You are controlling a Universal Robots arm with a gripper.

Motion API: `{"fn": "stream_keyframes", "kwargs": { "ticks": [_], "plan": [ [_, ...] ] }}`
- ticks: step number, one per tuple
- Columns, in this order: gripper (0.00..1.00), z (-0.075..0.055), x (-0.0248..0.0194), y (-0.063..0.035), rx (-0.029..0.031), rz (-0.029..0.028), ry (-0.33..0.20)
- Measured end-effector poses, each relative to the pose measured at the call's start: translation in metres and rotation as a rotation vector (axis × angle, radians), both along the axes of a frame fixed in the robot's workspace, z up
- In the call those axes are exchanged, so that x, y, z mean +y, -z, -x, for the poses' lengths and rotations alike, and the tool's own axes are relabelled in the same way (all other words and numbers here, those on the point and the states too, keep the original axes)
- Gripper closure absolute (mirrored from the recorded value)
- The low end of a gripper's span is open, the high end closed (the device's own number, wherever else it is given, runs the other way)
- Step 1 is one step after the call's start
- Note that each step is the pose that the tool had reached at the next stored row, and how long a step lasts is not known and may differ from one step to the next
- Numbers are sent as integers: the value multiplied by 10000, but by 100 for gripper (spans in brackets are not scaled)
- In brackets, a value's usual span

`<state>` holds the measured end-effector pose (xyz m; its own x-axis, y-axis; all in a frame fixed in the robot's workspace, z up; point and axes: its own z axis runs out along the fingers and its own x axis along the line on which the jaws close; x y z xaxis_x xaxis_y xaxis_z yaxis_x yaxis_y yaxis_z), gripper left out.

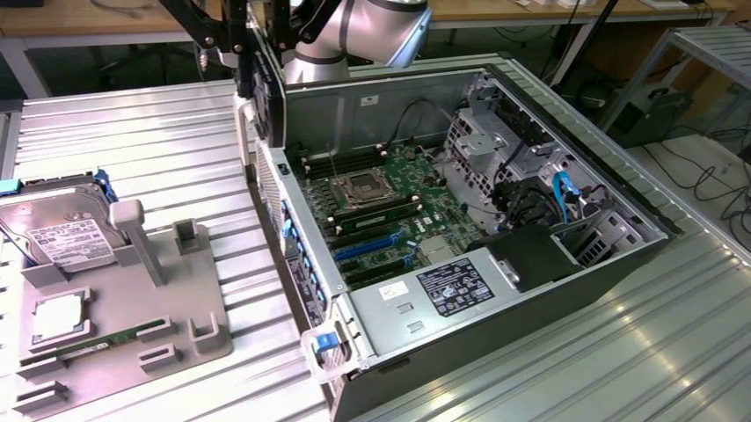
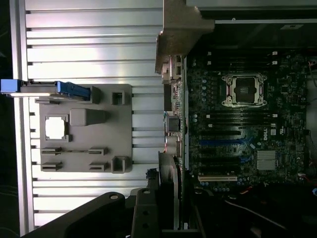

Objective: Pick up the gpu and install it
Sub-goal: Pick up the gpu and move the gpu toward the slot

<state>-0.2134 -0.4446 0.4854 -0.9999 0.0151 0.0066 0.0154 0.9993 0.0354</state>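
The gpu (image 1: 267, 97) hangs on edge from my gripper (image 1: 241, 40) at the back of the exterior view, just above the rear wall of the open computer case (image 1: 610, 255). Its silver bracket (image 1: 246, 132) points down at the case's outer edge. My gripper is shut on the card. In the wrist view the gpu (image 2: 174, 119) shows edge-on, running away from my gripper (image 2: 166, 210) along the case's rear wall, with the bracket (image 2: 178, 29) at its far end. The motherboard (image 2: 247, 124) with its blue slot (image 2: 220, 142) lies beside the card.
A grey fixture tray (image 1: 129, 308) sits on the slatted metal table at the exterior view's left. It holds a hard drive (image 1: 65, 233), a CPU (image 1: 56, 318) and a memory stick (image 1: 112, 338). Inside the case sit the power supply (image 1: 446, 290) and drive cages (image 1: 505, 149).
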Motion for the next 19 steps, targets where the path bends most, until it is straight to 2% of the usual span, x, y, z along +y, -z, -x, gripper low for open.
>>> {"fn": "stream_keyframes", "kwargs": {
  "ticks": [19],
  "plan": [
    [72,-116,0,2,-1,0,0]
  ]
}}
